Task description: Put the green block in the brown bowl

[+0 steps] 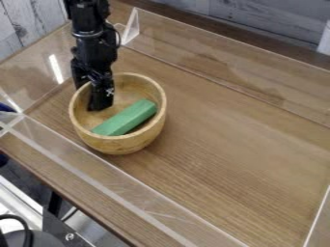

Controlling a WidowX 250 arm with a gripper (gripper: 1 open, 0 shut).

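We see the block lying tilted inside the bowl, which sits on the table near its left side. Our gripper points straight down into the bowl's back left part, behind the block. Its 2 fingers are spread apart and hold nothing.

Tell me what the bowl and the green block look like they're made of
The brown bowl looks like light wood with a smooth finish; grain lines show on its wall. The green block has flat, matte, even color, so painted wood or plastic; the view cannot settle which.
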